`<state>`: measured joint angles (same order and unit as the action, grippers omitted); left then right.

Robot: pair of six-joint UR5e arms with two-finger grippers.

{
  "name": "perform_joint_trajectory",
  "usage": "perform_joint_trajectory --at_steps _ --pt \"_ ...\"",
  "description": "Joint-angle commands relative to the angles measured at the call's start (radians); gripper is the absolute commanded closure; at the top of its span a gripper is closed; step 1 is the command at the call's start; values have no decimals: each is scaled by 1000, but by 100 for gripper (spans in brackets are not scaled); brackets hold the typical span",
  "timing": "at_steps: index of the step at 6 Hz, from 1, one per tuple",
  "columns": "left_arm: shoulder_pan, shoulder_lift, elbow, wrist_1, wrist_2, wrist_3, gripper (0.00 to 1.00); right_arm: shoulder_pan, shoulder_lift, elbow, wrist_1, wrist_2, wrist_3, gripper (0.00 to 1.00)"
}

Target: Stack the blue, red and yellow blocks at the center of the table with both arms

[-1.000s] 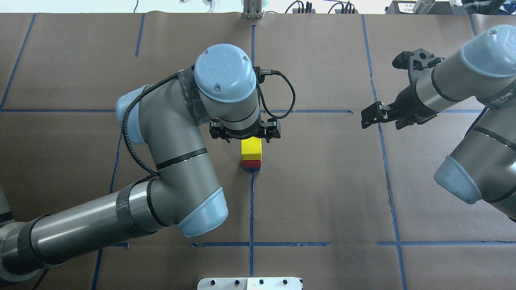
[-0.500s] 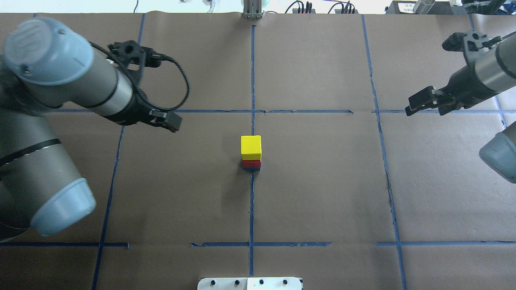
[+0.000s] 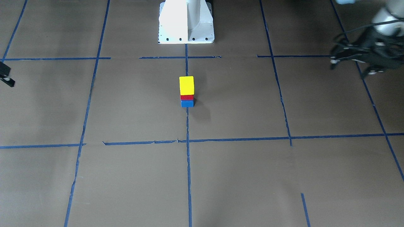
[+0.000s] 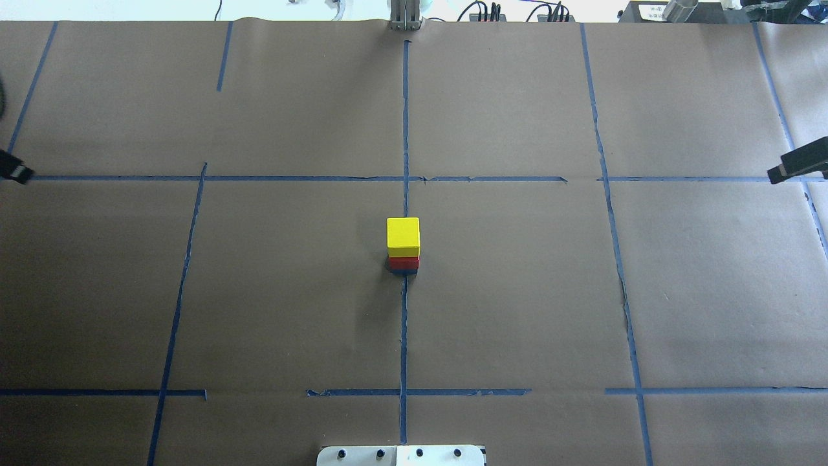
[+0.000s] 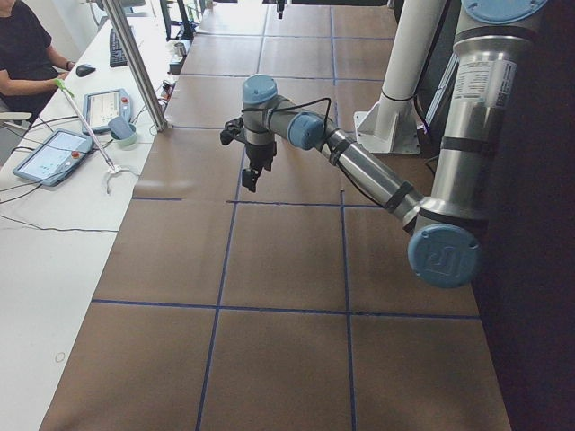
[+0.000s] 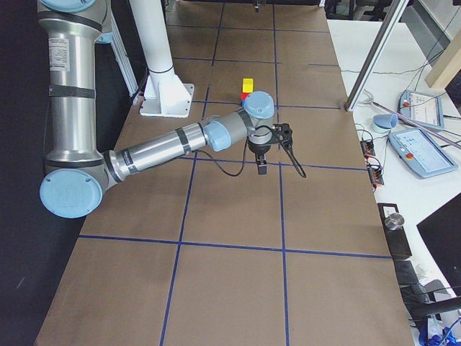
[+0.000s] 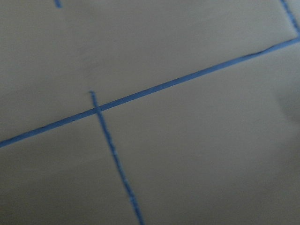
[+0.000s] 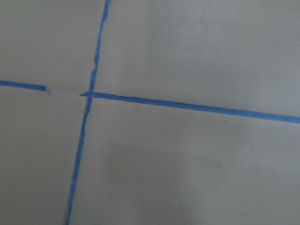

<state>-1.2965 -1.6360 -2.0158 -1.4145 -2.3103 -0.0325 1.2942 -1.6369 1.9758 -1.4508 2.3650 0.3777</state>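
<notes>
The three blocks stand as one stack at the table's centre: the yellow block (image 4: 403, 234) on top, the red block (image 4: 403, 263) under it, the blue block (image 4: 404, 272) at the bottom. The front view shows the same stack: yellow block (image 3: 186, 85), red block (image 3: 187, 97), blue block (image 3: 187, 103). Nothing touches it. My left gripper (image 3: 351, 67) is blurred at the far side edge, its tips apart and holding nothing; overhead, only a tip of the left gripper (image 4: 11, 170) shows. My right gripper (image 4: 802, 167) sits at the opposite edge, also holding nothing.
Brown paper with blue tape lines (image 4: 404, 129) covers the table. The white pedestal base (image 3: 186, 22) stands behind the stack. A side desk holds tablets (image 5: 49, 154), with a seated person (image 5: 22, 45) beside it. Both wrist views show only paper and tape.
My left gripper has let go of the yellow block and swung far out to the left edge. The right arm has pulled back to the right edge. The stack has stayed put.
</notes>
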Motion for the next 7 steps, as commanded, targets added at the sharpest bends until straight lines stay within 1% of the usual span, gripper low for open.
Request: perform_joint_trajectory --at_steps 1,2,3,4,5,6,7 --pt "-287 80 242 3 -84 311 0 97 -87 -8 -50 10 -194 0" --pt "-300 88 326 -7 -86 321 0 115 -134 -8 -87 16 -256 0" --pt "-309 94 348 -8 -84 318 0 140 -179 0 -85 16 -267 0" --pt "-310 94 371 -9 -86 312 0 140 -202 1 -73 14 -269 0" --pt "-313 96 373 -9 -87 319 0 139 -204 -20 -72 14 -269 0" --pt "-314 120 367 -21 -86 322 0 140 -198 -56 -72 10 -314 0" --pt "-316 151 364 -93 -86 322 0 201 -186 -118 -77 17 -447 0"
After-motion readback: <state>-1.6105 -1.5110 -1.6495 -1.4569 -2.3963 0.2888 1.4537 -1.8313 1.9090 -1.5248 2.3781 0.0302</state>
